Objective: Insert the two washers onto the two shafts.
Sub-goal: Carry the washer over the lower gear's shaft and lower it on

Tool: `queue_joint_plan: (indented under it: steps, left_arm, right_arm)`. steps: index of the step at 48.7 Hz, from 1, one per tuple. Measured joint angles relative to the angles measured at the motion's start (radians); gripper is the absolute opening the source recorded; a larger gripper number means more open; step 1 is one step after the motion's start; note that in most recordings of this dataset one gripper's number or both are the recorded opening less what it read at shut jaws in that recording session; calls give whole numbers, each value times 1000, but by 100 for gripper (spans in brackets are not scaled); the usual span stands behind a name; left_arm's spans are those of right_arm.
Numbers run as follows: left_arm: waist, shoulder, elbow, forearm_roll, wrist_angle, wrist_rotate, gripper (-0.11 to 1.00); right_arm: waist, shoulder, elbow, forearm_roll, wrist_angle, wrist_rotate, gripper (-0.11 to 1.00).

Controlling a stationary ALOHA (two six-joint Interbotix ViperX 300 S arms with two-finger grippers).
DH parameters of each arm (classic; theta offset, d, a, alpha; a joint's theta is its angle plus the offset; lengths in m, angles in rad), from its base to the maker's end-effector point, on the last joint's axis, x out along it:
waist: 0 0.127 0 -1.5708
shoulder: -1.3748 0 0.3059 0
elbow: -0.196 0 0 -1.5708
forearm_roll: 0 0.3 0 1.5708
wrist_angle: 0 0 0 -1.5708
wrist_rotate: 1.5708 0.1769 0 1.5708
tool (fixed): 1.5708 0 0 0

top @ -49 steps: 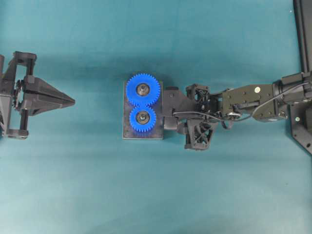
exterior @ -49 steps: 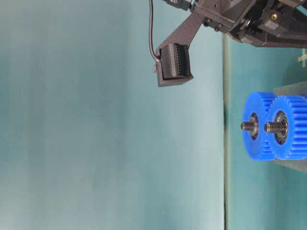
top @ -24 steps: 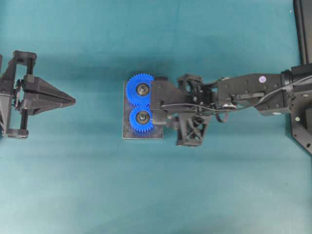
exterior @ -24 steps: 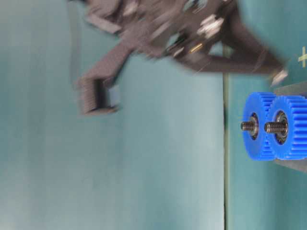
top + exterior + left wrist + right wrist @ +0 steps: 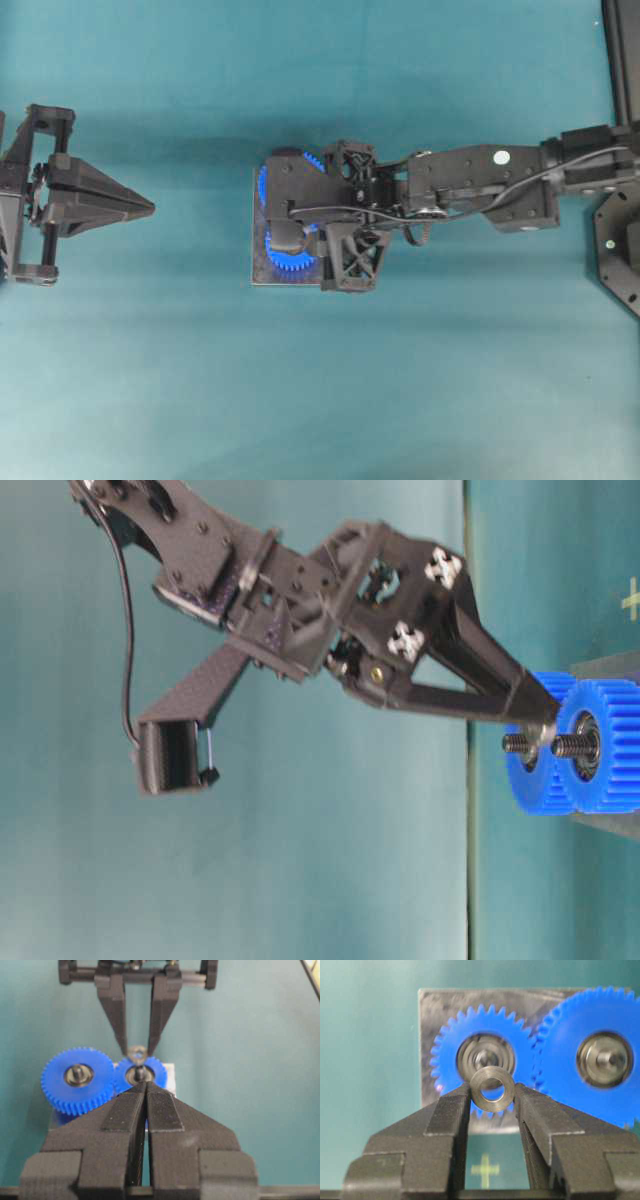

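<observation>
My right gripper (image 5: 492, 1096) is shut on a small metal washer (image 5: 492, 1089), held on edge between its fingertips. The washer hangs just in front of the shaft (image 5: 487, 1058) of the small blue gear (image 5: 450, 1052), slightly off its centre and not on it. The large blue gear (image 5: 600, 1060) meshes beside it. In the table-level view the right fingertips (image 5: 535, 715) reach the two shaft ends (image 5: 565, 746). The washer also shows in the left wrist view (image 5: 136, 1052). My left gripper (image 5: 150, 207) is shut and empty, far to the left.
The gears stand on a grey base plate (image 5: 262, 278) in the middle of the teal table. The right arm (image 5: 470, 185) and its camera mount cover most of both gears from above. A black frame (image 5: 620, 60) runs along the right edge.
My right gripper has moved left over the gears and come up, bringing the washer to the small gear's shaft end. The left gripper has not moved.
</observation>
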Motion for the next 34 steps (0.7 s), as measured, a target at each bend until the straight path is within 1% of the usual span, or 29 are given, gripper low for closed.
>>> queue_joint_plan:
  steps: [9,34]
  left_arm:
    - [0,-2,3,0,-5,-5,1]
    - [0,0,8,2,-6,-6,1]
  right_arm:
    - [0,11,-6,0,-18,0,31]
    - [5,20,-14,0,-21,0,31]
